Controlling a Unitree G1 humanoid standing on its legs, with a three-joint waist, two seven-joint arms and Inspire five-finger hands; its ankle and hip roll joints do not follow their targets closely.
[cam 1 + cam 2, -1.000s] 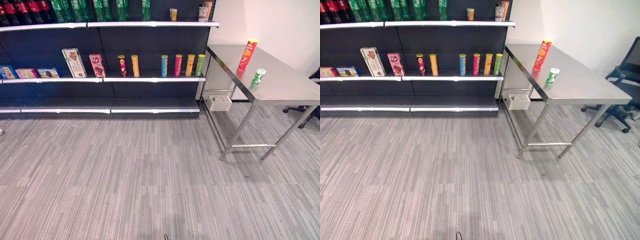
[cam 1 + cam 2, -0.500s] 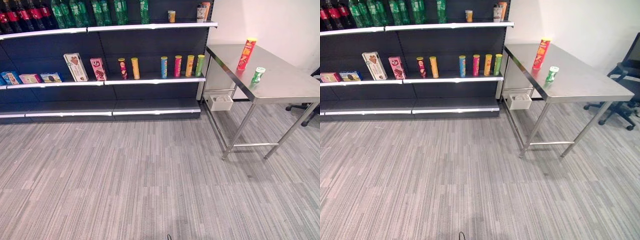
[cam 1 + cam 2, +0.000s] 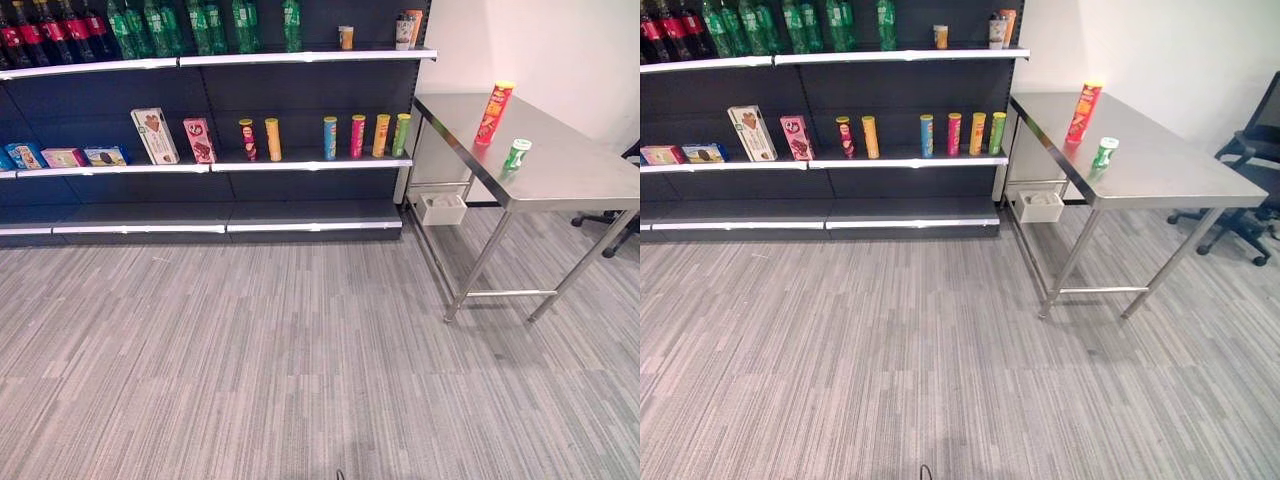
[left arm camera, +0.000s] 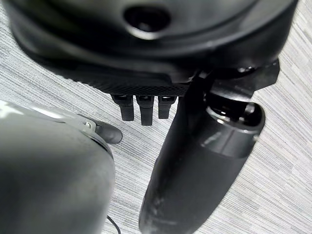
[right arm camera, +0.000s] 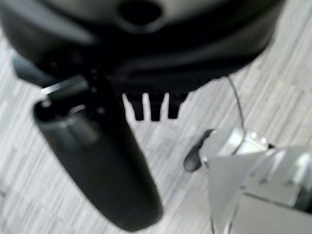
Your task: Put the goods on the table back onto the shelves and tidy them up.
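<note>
Left hand (image 4: 195,161) empty; red can (image 3: 493,112) on table (image 3: 570,170)

My left hand (image 4: 146,63): palm down toward the floor, fingers (image 4: 141,108) hanging straight in a row, thumb (image 4: 195,165) standing out loose beside them, nothing held. My right hand (image 5: 151,53): same pose, fingers (image 5: 155,108) straight and side by side, thumb (image 5: 97,165) stretched out apart from them, nothing in its grasp.
</note>
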